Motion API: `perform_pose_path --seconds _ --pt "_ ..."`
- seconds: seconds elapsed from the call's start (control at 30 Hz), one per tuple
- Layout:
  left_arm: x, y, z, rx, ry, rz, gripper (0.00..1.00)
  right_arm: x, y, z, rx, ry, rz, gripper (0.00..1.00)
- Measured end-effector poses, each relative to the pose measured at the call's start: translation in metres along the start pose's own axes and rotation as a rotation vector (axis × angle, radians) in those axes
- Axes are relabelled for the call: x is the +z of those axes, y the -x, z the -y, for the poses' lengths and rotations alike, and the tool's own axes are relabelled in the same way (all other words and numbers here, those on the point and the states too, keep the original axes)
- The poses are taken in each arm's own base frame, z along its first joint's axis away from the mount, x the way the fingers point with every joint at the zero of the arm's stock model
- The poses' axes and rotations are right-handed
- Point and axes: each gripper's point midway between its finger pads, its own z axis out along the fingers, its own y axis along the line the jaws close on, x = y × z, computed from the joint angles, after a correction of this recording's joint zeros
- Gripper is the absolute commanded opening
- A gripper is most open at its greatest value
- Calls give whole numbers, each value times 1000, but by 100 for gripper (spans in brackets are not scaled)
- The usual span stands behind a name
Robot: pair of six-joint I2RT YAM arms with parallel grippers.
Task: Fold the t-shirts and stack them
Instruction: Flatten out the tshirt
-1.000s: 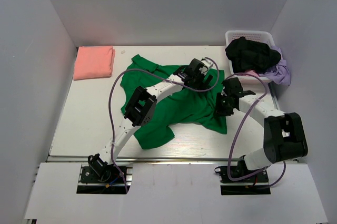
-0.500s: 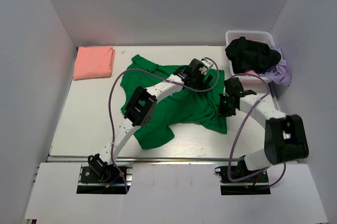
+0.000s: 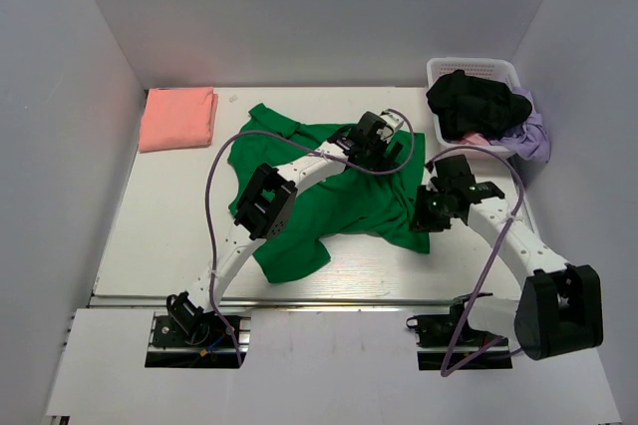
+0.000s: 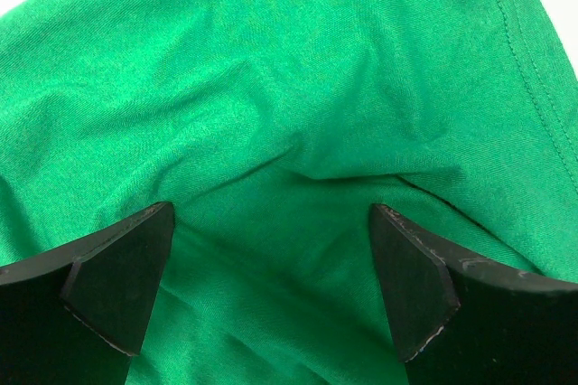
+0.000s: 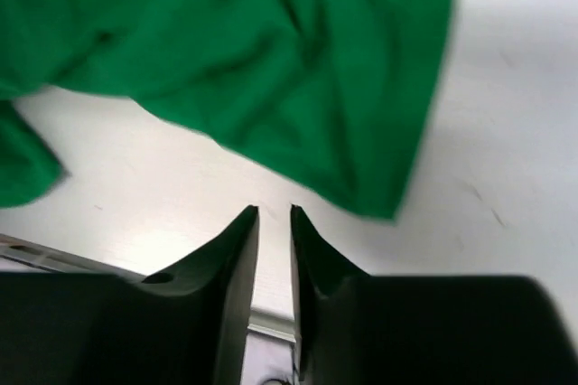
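L gripper point(image 4: 271, 267) is hanging right over the green shirt point(image 3: 329, 201), fingers spread wide and released, nothing btwn them, just wrinkled cloth underneath; can't tell if the tips are touching it. The green shirt is lying crumpled mid-table point(image 3: 159, 235), one end toward the back-left and a flap poking toward the near edge. R gripper point(image 3: 429, 215) is sitting at the shirt's near-right corner. Its wrist cam is showing the fingers point(image 5: 237, 249) nearly pinched together w/ only a thin slit, grasping nothing, tips over bare tabletop just beside the hem. The pink shirt point(image 3: 177, 118) is lying folded in the back-left corner, well apart from the green one. A white basket point(image 3: 478, 68) at back-right is holding dark clothes point(image 3: 477, 104), w/ a lilac piece point(image 3: 536, 138) spilling over its right side
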Motion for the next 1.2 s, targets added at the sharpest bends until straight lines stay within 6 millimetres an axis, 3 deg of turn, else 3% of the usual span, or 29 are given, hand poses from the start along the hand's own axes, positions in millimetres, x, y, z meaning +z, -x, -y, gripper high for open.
perform_pose_path --seconds 0.2,0.3,0.37,0.4,0.43,0.5,0.63,0.9,0.93,1.03,1.2 --pt "0 0 0 0 0 4 99 33 20 -15 -24 93 -6 43" --pt "-1 0 0 0 0 5 99 51 28 -14 -15 84 -34 43" --pt "-1 0 0 -1 1 6 99 59 31 -13 -12 79 -45 27" --pt "-1 0 0 -1 1 6 99 62 33 -13 -11 79 -48 6" --pt "0 0 0 -1 1 6 99 65 33 -13 -10 80 -49 0" --pt "-1 0 0 -1 1 6 99 66 34 -15 1 87 -49 0" --pt "-1 0 0 -1 1 7 99 52 35 -21 14 107 -41 0" --pt "-1 0 -1 -2 4 6 99 -29 13 -42 25 168 -40 0" --pt "-1 0 0 -1 3 5 99 -36 10 -44 25 175 -36 14" --pt "-1 0 0 -2 3 4 99 -45 -10 -49 54 219 -82 35" --pt "-1 0 1 -2 3 4 99 -38 -59 -42 108 220 -251 53"
